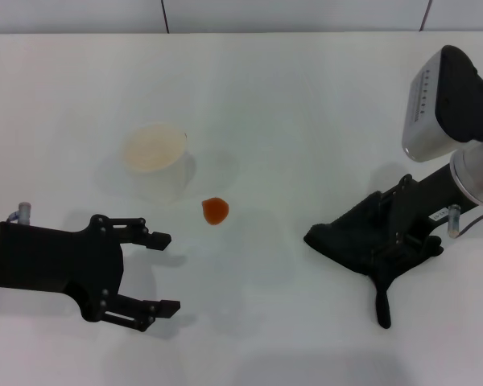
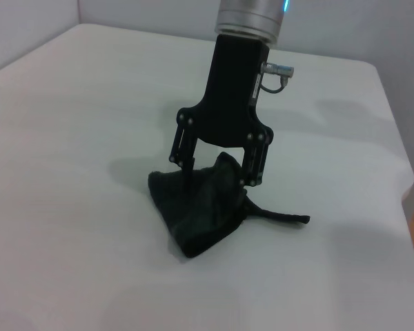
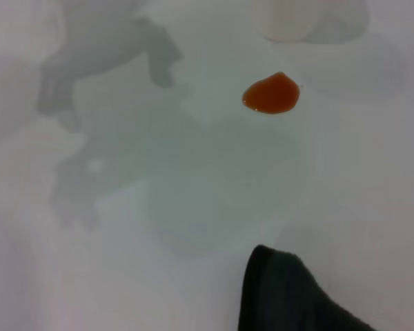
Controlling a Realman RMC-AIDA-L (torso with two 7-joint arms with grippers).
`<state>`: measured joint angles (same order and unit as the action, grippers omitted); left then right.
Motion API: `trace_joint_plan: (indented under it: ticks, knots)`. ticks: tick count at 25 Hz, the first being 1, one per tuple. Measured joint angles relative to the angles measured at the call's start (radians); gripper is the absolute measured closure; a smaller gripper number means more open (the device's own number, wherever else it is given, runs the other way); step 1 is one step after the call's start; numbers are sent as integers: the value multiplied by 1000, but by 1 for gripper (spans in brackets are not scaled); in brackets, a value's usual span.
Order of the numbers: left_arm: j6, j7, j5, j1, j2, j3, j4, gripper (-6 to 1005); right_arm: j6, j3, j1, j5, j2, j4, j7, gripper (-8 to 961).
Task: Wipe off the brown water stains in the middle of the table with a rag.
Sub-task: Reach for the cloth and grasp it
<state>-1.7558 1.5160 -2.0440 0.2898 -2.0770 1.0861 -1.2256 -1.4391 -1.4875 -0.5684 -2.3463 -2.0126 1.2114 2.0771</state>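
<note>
Orange-brown stain [image 1: 216,211] sits mid-worktop [image 1: 290,112], just right of and nearer than the cream paper cup [image 1: 154,154] (small blob, untouched). Right gripper [image 1: 390,241] is down on the black rag [image 1: 346,239] at the right side, jaws closed onto the bunched cloth, one strip of it trailing toward the near edge. Rag is well apart from the stain. Left gripper [image 1: 163,273] hovers near left, jaws wide open, holding nothing.

We seem to be in a lab or test room: a plain white table [image 1: 306,96] stands against bare pale panelled walls, with only robot arms working there.
</note>
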Motion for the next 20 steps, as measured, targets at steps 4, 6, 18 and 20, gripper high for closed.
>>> trace_joint_plan:
  ticks: [4, 6, 18, 20]
  knots:
    - [0, -1, 3, 0, 0, 0, 0, 107, 2, -17, -4, -8, 0, -15, 0, 248]
    - [0, -2, 5, 0, 0, 0, 0, 107, 2, -23, -5, -12, 0, -17, 0, 290]
    - [0, -2, 8, 0, -1, 1, 0, 107, 13, -30, -9, -16, 0, -10, 0, 770]
    - [0, -2, 9, 0, -2, 1, 0, 107, 14, -32, -14, -16, 0, -12, 0, 828]
